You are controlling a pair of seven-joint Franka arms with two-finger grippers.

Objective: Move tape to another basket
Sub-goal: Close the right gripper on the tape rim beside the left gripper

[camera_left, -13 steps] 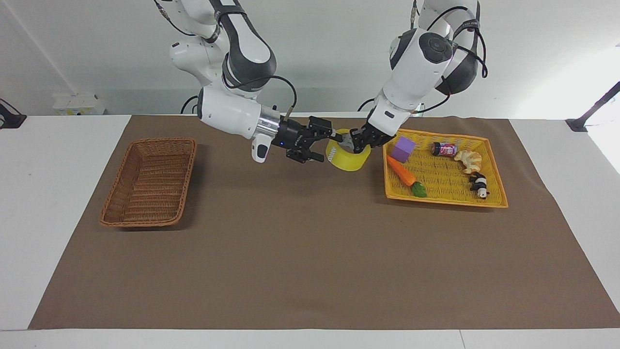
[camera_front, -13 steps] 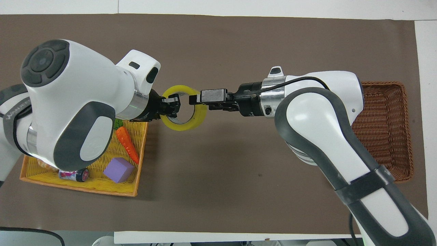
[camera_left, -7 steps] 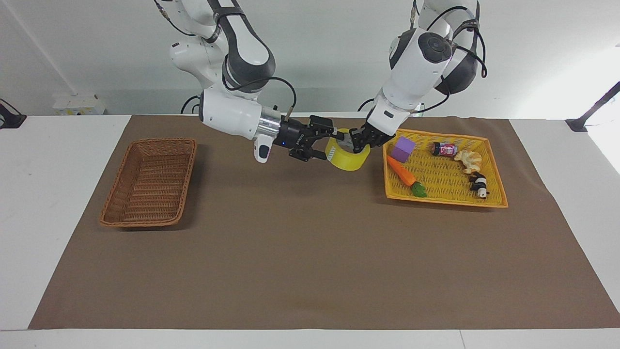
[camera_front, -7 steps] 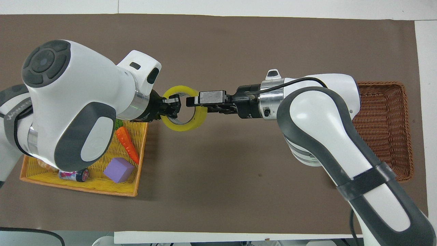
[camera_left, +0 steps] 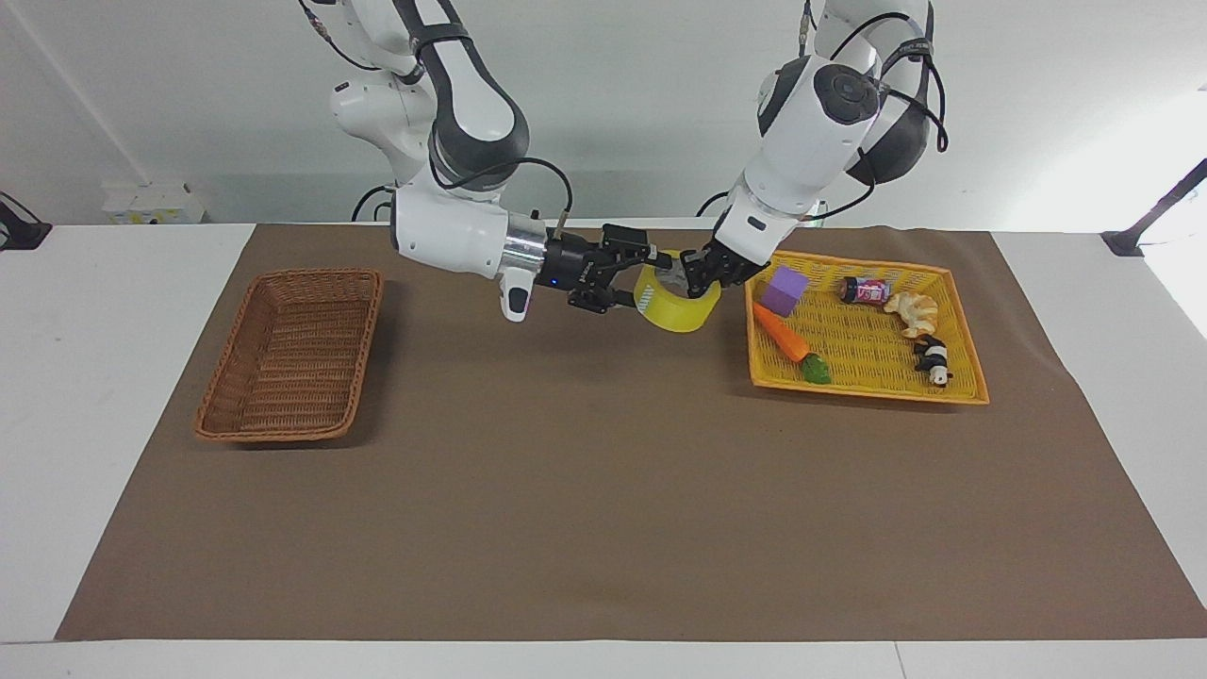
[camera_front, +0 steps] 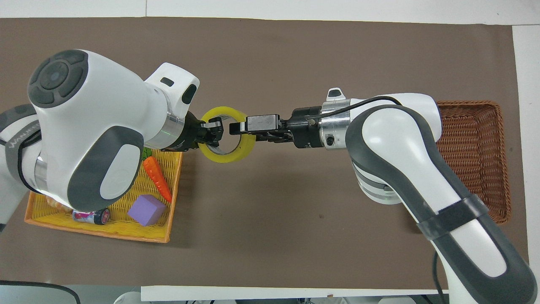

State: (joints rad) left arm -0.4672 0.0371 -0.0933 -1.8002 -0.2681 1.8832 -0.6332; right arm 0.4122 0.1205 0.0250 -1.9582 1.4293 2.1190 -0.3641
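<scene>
A: Hanging in the air between the two grippers, the tape [camera_left: 674, 304] sits over bare cloth just off the yellow tray [camera_left: 952, 394] at its edge toward the basket. Left gripper [camera_left: 686, 273] is clamped shut on the roll's wall, on the tray side.

B: And the right gripper [camera_left: 649, 269]?

A: At the opposite wall of the ring, the side toward the wicker basket [camera_left: 288, 354]. Its fingers straddle that wall, one above it, one below. They stand apart; whether they touch the tape I cannot tell.

B: So which relation matters for the next move?

A: From the right gripper, the roll lies straight ahead along its own finger line, and the basket lies back along that arm, toward its end of the table. The roll's open axis points roughly upward, tilted, so the ring's wall presents edge-on to both sets of fingers.

B: Which arm serves the basket?

A: My judgement: the right. The basket is at its end of the table, well apart from the left gripper. The handover looks unfinished, with the left holding.
</scene>
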